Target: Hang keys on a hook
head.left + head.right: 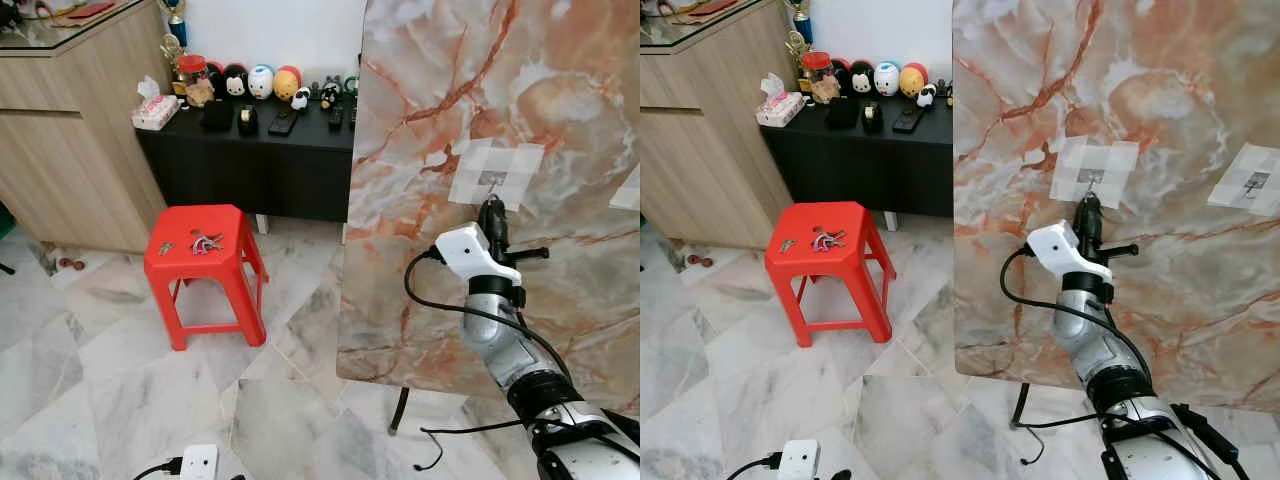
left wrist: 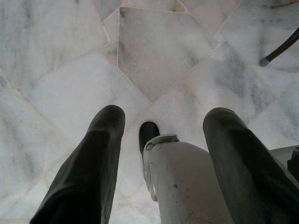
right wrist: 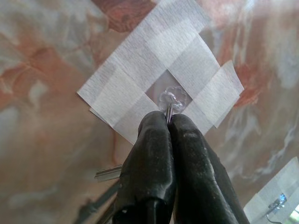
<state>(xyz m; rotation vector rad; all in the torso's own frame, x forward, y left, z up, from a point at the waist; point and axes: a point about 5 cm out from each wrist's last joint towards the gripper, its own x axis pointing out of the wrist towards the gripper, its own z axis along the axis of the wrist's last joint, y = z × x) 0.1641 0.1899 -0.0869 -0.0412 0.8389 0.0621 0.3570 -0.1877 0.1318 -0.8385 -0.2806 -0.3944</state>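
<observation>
Pinching: right gripper (image 3: 168, 122) presses together on key ring (image 3: 168, 112), tips at hook (image 3: 173, 98).
Risk: ring could miss hook; keys fall.
Left gripper (image 2: 161, 128): spread, idle.

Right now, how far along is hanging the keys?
Pickup looks done: the right pincer is shut on a key ring, raised to the taped hook on the marble panel. In hand: seating the ring on the hook. Left: release and withdraw. More keys lie on the red stool. The left pincer hangs idle.
</observation>
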